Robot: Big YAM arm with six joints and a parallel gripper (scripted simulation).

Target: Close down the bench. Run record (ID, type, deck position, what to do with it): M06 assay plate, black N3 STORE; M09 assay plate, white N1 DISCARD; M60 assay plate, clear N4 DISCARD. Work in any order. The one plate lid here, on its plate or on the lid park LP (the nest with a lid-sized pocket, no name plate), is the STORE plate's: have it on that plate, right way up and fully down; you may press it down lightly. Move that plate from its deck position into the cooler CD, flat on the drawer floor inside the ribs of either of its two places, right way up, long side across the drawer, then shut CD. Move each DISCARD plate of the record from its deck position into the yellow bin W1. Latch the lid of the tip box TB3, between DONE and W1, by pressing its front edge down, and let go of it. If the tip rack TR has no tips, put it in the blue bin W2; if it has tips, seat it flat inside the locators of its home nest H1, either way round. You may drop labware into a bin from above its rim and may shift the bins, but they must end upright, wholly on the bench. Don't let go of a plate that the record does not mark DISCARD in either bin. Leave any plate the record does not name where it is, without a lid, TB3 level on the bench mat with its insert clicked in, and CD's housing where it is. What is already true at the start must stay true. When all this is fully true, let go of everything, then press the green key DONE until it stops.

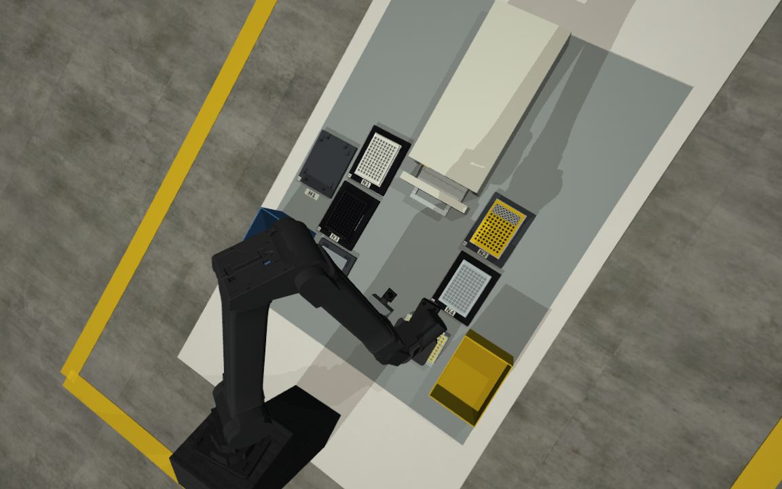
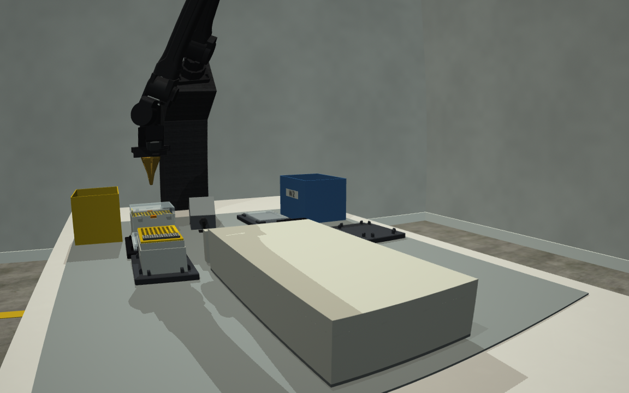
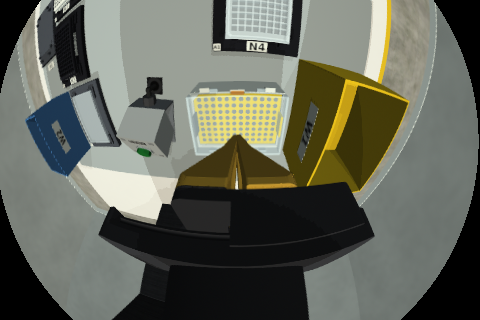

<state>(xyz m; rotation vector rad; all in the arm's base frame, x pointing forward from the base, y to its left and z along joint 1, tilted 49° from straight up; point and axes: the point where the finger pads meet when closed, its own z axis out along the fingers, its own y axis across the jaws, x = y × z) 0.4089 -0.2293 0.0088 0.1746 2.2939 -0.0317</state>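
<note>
My gripper (image 2: 150, 172) is shut and holds nothing; it hangs a little above the tip box TB3 (image 2: 152, 212), not touching it. In the wrist view its tips (image 3: 235, 167) are over the near edge of TB3 (image 3: 238, 119), whose clear lid lies down over the yellow insert. The clear plate (image 1: 464, 286) sits on N4, the white plate (image 1: 377, 157) on N1 and the black plate (image 1: 348, 212) on N3, with no lid on it. The plate lid (image 3: 94, 114) lies on the lid park. The yellow tip rack (image 1: 497, 227) stands on N2 with several tips at one end.
The yellow bin W1 (image 1: 472, 377) stands right of TB3 and the DONE key box (image 3: 148, 130) left of it. The blue bin W2 (image 2: 313, 196) is by the arm. The cooler CD (image 1: 491, 91) has its drawer (image 1: 436, 191) pulled out. Nest H1 (image 1: 327, 159) is bare.
</note>
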